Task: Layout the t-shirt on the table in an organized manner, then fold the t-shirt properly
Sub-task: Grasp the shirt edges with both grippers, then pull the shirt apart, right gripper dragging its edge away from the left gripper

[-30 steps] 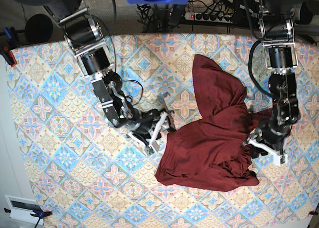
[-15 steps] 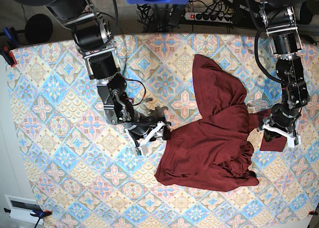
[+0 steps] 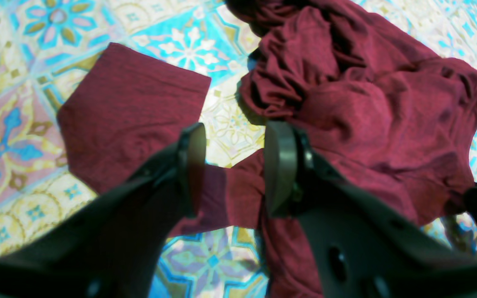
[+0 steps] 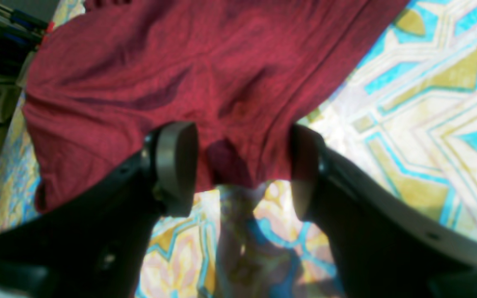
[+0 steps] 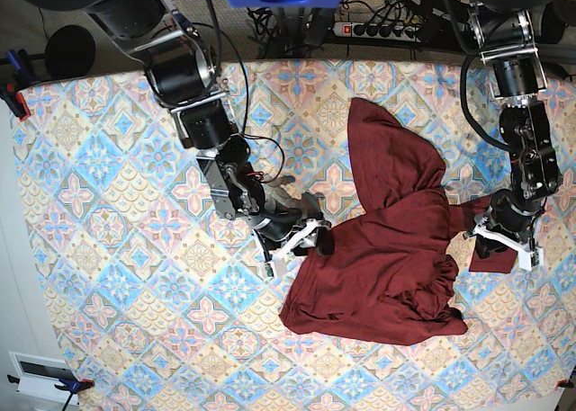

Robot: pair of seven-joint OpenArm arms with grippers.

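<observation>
**T-shirt still bunched; both grippers parted at its edges**

The t-shirt [image 5: 387, 249] lies crumpled on the table [image 5: 108, 249], right of centre. Its nearest hem sits toward the near edge, one panel runs to the far side, and one sleeve [image 5: 493, 249] lies flat at the right.

The left gripper [image 3: 232, 169] has its fingers apart, astride the narrow strip joining that sleeve; no grip on the cloth can be confirmed. The right gripper [image 4: 238, 169] stands wide open at the shirt's left edge, holding nothing.

Assessment: the knit is light, limp and prone to bunching and dragging. Hold it at hems, sleeve ends or shoulder seams and spread it under slight tension.
</observation>
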